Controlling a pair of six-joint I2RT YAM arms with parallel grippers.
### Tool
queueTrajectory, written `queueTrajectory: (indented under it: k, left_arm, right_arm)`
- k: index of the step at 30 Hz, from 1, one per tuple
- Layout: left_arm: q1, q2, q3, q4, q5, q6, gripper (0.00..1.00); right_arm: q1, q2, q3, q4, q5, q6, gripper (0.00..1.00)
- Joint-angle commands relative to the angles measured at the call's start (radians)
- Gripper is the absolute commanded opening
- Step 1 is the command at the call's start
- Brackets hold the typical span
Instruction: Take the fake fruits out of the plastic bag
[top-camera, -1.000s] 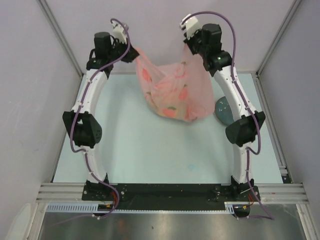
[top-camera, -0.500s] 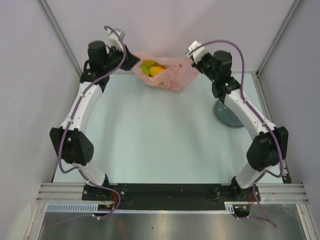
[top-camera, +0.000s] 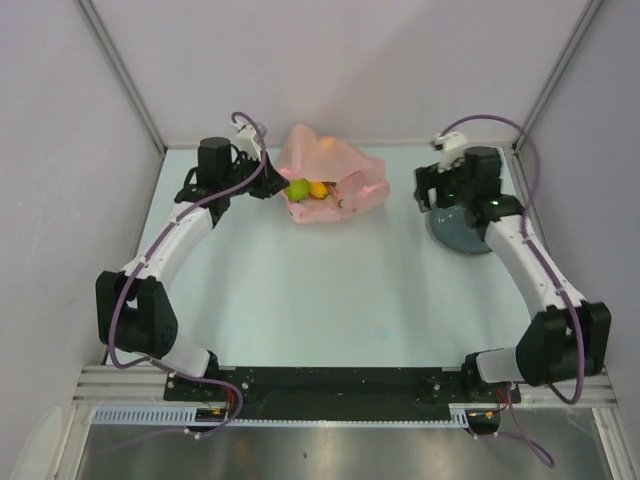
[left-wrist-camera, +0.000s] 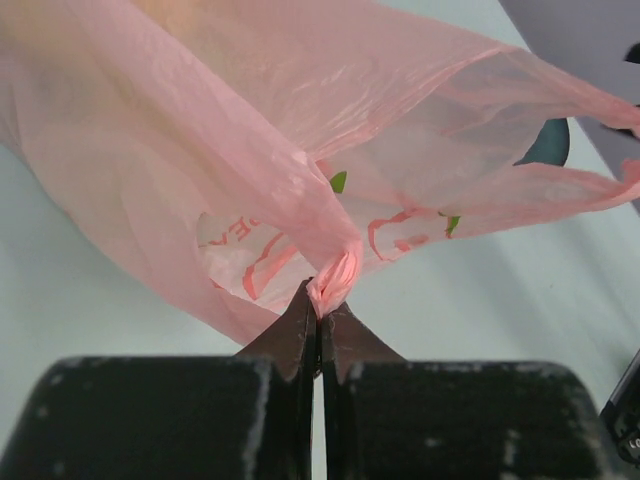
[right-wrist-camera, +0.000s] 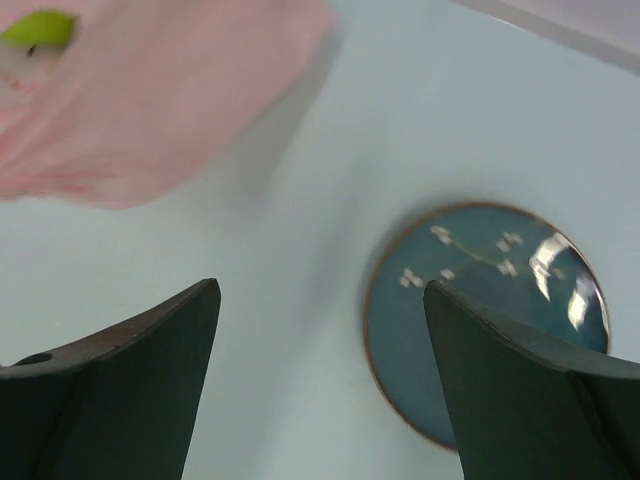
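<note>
The bag (top-camera: 338, 176), likely limp and slippery, lies on the far counter (top-camera: 300, 290) with fruits (top-camera: 299, 188) at its mouth; left jaws pinch a gathered fold, the surest hold, right jaws wide

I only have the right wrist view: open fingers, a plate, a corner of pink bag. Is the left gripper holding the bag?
Observer: Yes. The left gripper is shut on a pinched fold of the bag.
Operator: Any fruit out yet?
Observer: Not clearly. From the top, a green fruit and a yellow fruit sit at the bag's open mouth.
Operator: Is the bag hanging or down?
Observer: Down, slumped on the table near its far edge.
</note>
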Motion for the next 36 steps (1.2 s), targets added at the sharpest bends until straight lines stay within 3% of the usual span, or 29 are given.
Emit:
queueTrajectory:
  k: [1, 6, 12, 17, 28, 31, 36]
  left_arm:
    - [-0.004, -0.074, 0.065, 0.015, -0.013, -0.01, 0.02]
    - [-0.002, -0.08, 0.079, -0.066, 0.017, 0.054, 0.36]
    - [-0.002, -0.054, 0.115, -0.223, 0.048, 0.139, 0.52]
    - [0.002, -0.065, 0.086, -0.263, 0.094, 0.153, 0.52]
    - [0.021, -0.079, 0.09, -0.402, 0.089, 0.269, 0.5]
    - [0.03, -0.094, 0.089, -0.421, 0.062, 0.292, 0.48]
    - [0.033, -0.116, 0.061, -0.416, 0.048, 0.292, 0.47]
  right_arm:
    - [-0.247, -0.119, 0.021, -0.18, -0.072, 0.338, 0.87]
    - [-0.471, -0.015, -0.037, -0.255, -0.161, 0.388, 0.84]
    - [-0.655, 0.126, -0.069, -0.203, -0.154, 0.506, 0.83]
    - [-0.745, 0.244, -0.071, -0.151, -0.224, 0.521, 0.8]
    - [-0.79, 0.485, -0.062, 0.028, -0.347, 0.597, 0.69]
    - [-0.781, 0.531, -0.057, 0.074, -0.402, 0.603, 0.57]
    - [-0.735, 0.563, -0.037, 0.072, -0.417, 0.571, 0.22]
